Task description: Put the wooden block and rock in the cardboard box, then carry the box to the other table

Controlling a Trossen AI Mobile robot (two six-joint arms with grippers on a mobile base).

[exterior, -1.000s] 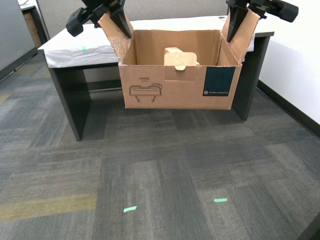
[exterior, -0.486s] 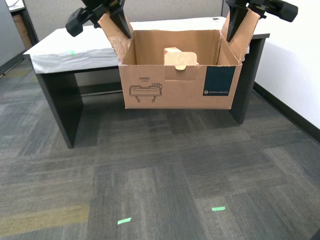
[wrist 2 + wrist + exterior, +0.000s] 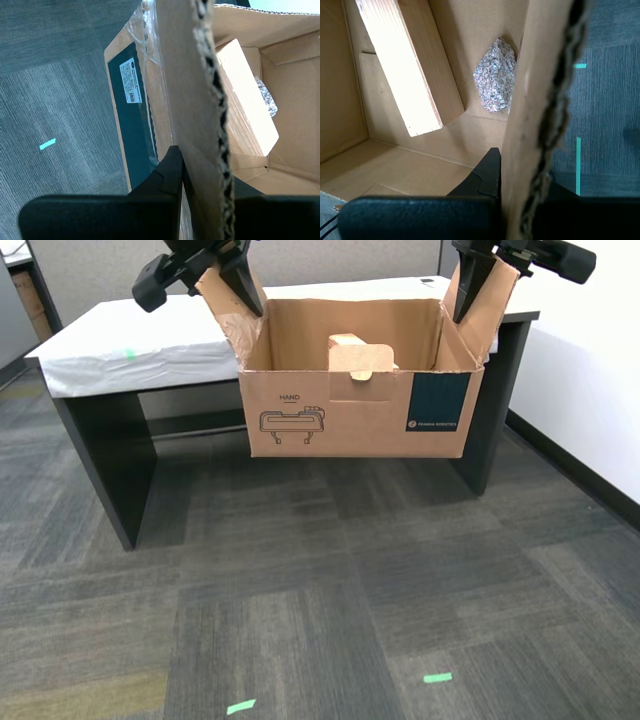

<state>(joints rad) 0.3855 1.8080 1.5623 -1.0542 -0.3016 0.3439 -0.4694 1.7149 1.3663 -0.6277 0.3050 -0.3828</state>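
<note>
A: What are the grippers holding?
B: In the exterior view, my first gripper point(image 3: 240, 285) clamps the cardboard box's point(image 3: 340, 425) 11 o'clock flap, and my second gripper point(image 3: 468, 285) clamps the 1 o'clock flap.
A: And inside?
B: The wooden block point(image 3: 410, 70) and the rock point(image 3: 495, 82), just beside each other.

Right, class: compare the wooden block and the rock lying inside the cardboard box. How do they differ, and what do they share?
The wooden block is pale tan with smooth, flat faces; the rock is speckled grey-pink and rough. The wooden block is a long straight-edged brick; the rock is a lumpy, irregular chunk. The wooden block is clearly bigger than the rock. Both lie inside the cardboard box, close together.
</note>
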